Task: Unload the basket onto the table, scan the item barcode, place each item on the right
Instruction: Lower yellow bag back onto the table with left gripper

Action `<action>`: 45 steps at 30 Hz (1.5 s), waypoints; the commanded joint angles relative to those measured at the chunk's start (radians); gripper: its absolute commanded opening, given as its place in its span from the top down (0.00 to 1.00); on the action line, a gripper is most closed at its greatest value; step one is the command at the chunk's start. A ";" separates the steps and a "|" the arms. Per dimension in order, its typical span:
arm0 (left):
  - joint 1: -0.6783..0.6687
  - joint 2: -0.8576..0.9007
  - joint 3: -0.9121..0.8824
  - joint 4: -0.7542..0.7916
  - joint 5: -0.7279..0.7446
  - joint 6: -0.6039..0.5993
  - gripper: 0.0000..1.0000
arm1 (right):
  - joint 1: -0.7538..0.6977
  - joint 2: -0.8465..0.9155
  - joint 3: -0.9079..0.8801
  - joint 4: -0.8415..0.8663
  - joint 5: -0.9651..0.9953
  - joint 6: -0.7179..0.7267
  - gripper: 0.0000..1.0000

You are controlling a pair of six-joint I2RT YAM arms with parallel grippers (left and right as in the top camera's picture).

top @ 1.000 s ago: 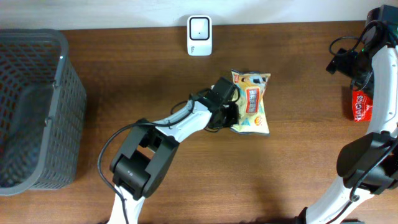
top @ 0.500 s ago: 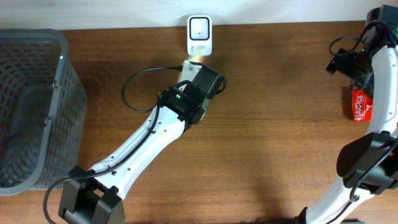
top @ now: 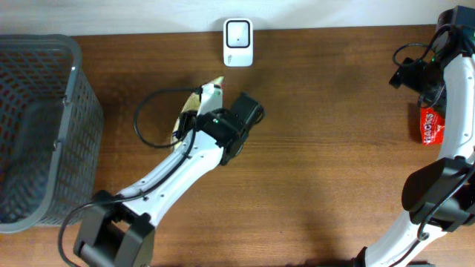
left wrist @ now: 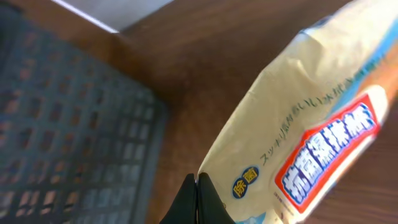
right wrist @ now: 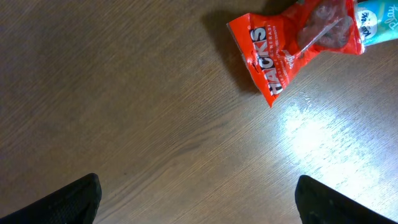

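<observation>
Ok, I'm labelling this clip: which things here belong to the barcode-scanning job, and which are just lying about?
In the job: cream printed snack bag, left gripper pinching its edge, white boxy scanner.
Lying about: grey mesh basket, red foil packet.

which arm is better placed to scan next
Left: the left gripper is shut on the snack bag, near the scanner. The right gripper is open and empty, beside the red packet, well off to the side.
</observation>
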 commanded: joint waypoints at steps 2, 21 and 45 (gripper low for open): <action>0.003 0.018 -0.074 0.002 -0.160 -0.097 1.00 | -0.001 0.001 0.002 0.001 -0.001 -0.006 0.01; -0.254 0.018 -0.055 -0.004 0.515 -0.100 0.82 | -0.001 0.001 0.002 0.001 -0.001 -0.006 0.01; 0.056 0.365 0.107 0.351 0.689 -0.100 0.99 | -0.001 0.001 0.002 0.000 -0.001 -0.006 0.01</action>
